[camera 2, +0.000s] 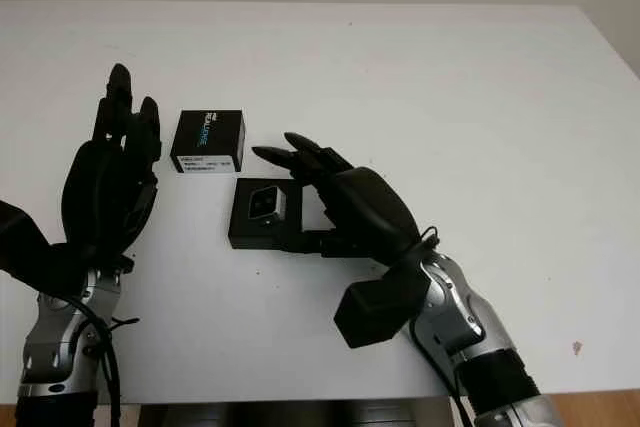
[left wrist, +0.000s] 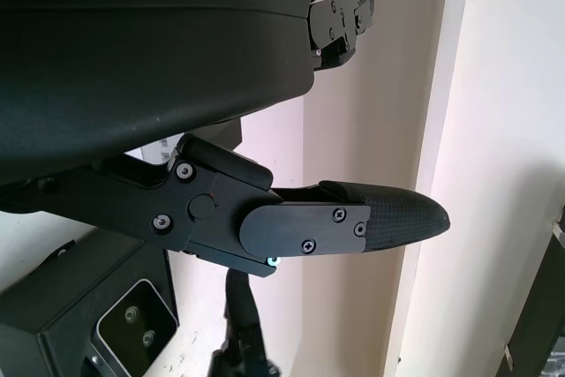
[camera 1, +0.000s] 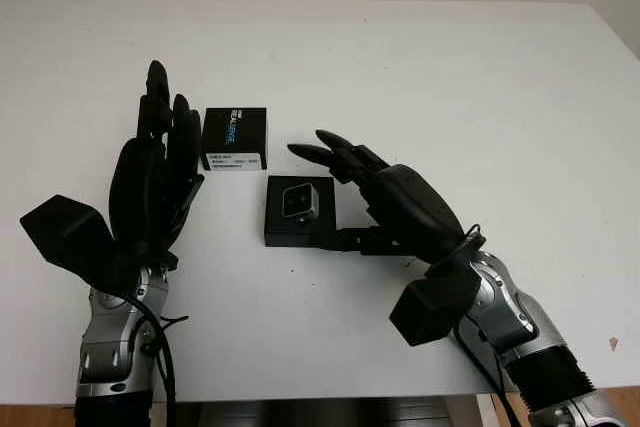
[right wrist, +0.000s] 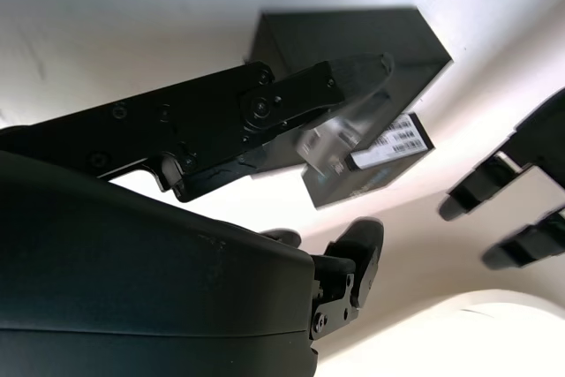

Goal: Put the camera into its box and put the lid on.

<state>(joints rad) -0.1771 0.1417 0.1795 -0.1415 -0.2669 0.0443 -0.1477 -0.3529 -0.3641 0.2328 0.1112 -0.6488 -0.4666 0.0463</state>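
A white table (camera 1: 450, 87) carries two black items near its middle. The farther one is the box lid (camera 1: 234, 138), a small black carton bearing a blue-and-white logo on top and a white sticker on the side facing the robot. Just nearer the robot, apart from the lid by a narrow strip of table, sits the open box base (camera 1: 296, 237), a low black tray. The camera (camera 1: 298, 201), a small silver-grey block with a dark lens window, lies inside the base toward its far end. Its lens face points up, and its long axis appears to run roughly front to back, though the block is close to square.

The left hand (camera 1: 158, 172) stands upright just left of the lid and the box, palm toward them, holding nothing and released. It touches neither item; a gap of table shows between it and the base in the right eye view.

The right hand (camera 1: 375, 187) comes in from the lower right and sits against the right side of the base. Its fingers (camera 1: 322, 153) reach over the far right corner of the tray, above the gap between base and lid, while a lower digit lies along the tray's near right edge. It grips nothing and is released. In the right wrist view one finger crosses in front of the base.
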